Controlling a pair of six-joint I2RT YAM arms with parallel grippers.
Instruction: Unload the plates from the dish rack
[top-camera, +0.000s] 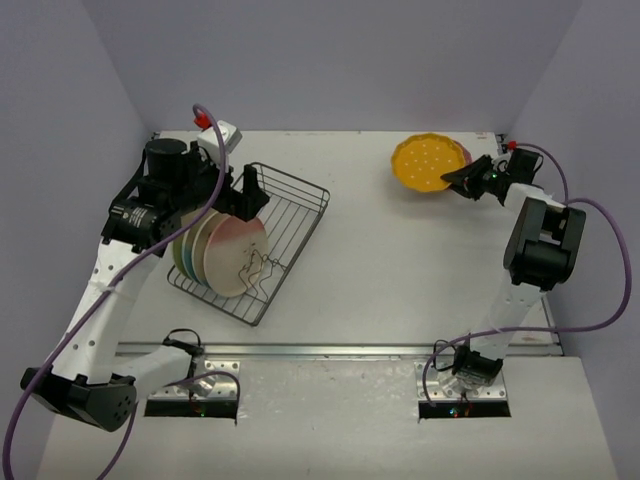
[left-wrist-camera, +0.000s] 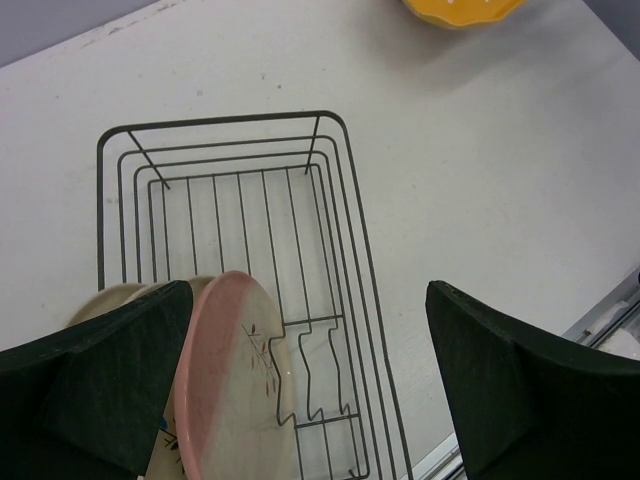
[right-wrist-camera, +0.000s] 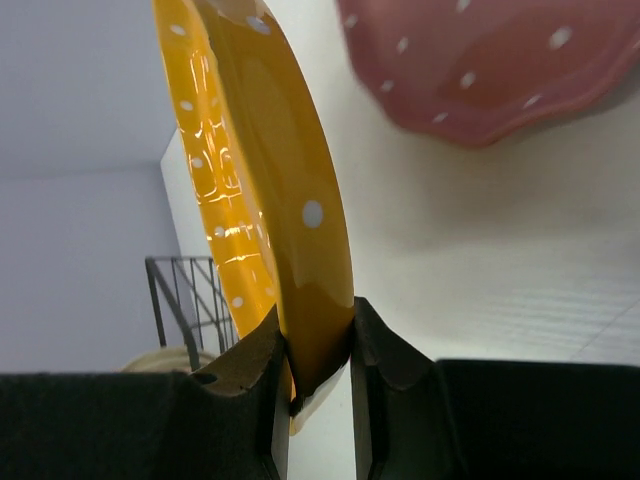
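Observation:
The grey wire dish rack (top-camera: 300, 215) sits left of centre, with four plates on edge at its near-left end. The front one is cream-and-pink (top-camera: 235, 255) and also shows in the left wrist view (left-wrist-camera: 225, 390). My left gripper (top-camera: 247, 200) hovers open above the rack, its jaws wide apart, one finger (left-wrist-camera: 95, 385) beside that plate's rim. My right gripper (top-camera: 458, 180) at the far right is shut on the rim of the orange-yellow dotted plate (top-camera: 428, 163), seen close up in the right wrist view (right-wrist-camera: 265, 180). The pink dotted plate (right-wrist-camera: 480, 60) lies under it.
A white block with a red part (top-camera: 218, 134) sits on top of my left gripper. Purple-grey walls enclose the table on three sides. A metal rail (top-camera: 330, 350) runs along the near edge by the arm bases.

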